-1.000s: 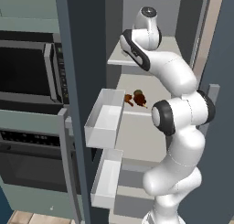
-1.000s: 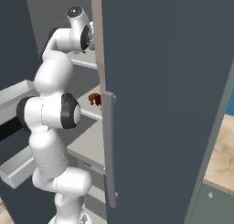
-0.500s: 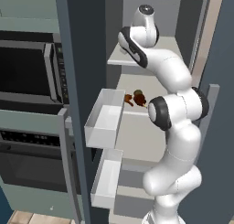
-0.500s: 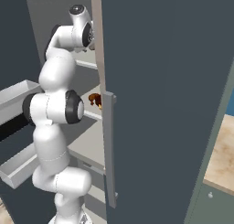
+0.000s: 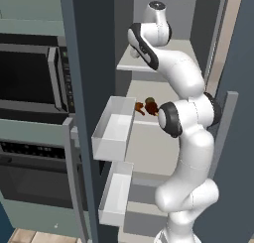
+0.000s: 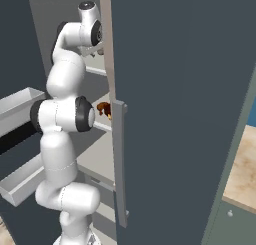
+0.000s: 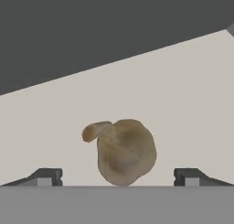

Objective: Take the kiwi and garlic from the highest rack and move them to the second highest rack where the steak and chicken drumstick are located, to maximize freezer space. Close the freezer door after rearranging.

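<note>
In the hand view the garlic (image 7: 123,152), a lumpy tan bulb with a short stalk, lies on the pale top rack (image 7: 192,104). It sits between the fingertips (image 7: 45,176) of my gripper (image 7: 119,177), which stands open, with clear space on both sides of the bulb. From the left base view my hand (image 5: 135,47) reaches into the highest rack (image 5: 163,63) of the freezer. One rack lower lie the orange-brown chicken drumstick (image 5: 139,107) and the dark steak (image 5: 151,106); the drumstick (image 6: 104,109) also shows from the right. The kiwi shows just behind the steak.
The freezer door (image 5: 84,88) stands open on the left, its clear bins (image 5: 114,128) jutting toward the arm. A second dark panel with a grey bar handle (image 6: 119,159) stands to the right. The oven and microwave unit (image 5: 30,88) is further left.
The arm has shifted a little, with the hand still in the top rack. The jaws remain wide apart.
</note>
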Available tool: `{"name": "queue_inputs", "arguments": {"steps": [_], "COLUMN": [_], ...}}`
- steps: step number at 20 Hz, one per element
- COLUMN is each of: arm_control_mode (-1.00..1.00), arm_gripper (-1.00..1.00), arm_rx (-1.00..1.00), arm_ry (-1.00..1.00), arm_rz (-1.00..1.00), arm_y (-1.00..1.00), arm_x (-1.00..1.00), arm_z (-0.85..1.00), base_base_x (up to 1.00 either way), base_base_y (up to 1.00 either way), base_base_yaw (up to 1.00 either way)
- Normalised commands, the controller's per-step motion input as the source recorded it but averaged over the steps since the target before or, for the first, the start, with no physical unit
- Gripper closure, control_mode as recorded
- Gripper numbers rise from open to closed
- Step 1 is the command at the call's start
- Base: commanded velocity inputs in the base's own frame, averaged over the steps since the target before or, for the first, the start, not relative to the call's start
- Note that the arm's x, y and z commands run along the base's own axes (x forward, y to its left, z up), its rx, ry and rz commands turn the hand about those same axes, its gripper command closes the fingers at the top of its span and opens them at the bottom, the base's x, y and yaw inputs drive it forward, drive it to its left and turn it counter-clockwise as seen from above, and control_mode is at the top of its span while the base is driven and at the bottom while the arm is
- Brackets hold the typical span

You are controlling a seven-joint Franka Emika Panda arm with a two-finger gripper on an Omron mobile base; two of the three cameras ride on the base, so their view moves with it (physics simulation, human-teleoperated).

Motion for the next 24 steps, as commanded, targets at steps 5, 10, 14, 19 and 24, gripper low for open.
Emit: {"name": "queue_inputs", "arguments": {"steps": [5, 10, 14, 19, 24], "arm_control_mode": [-1.0, -1.0, -1.0, -1.0, -1.0], "arm_gripper": [-1.0, -1.0, -1.0, -1.0, -1.0], "arm_rx": [0.0, 0.0, 0.0, 0.0, 0.0], "arm_ry": [0.03, 0.01, 0.0, 0.0, 0.05], "arm_rz": [0.02, 0.04, 0.12, 0.13, 0.08], "arm_y": [0.08, 0.12, 0.14, 0.08, 0.08], "arm_x": [0.08, 0.16, 0.32, 0.37, 0.33], "arm_z": [-0.41, -0.4, -0.4, -0.39, -0.45], "base_base_x": [0.0, 0.0, 0.0, 0.0, 0.0], "base_base_y": [0.0, 0.0, 0.0, 0.0, 0.0], "base_base_yaw": [0.0, 0.0, 0.0, 0.0, 0.0]}}
